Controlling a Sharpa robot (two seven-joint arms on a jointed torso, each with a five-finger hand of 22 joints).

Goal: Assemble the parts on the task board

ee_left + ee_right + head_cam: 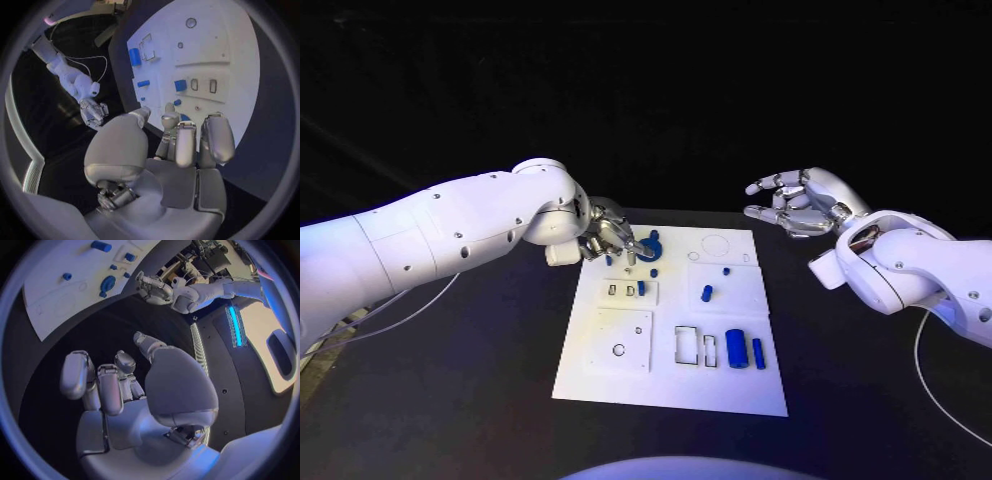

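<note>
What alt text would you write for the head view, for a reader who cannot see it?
A white task board lies on a black table, with the left hand over its far left corner, fingers at a blue part. The right hand hangs empty off the board's far right. More blue parts sit on the board.
</note>
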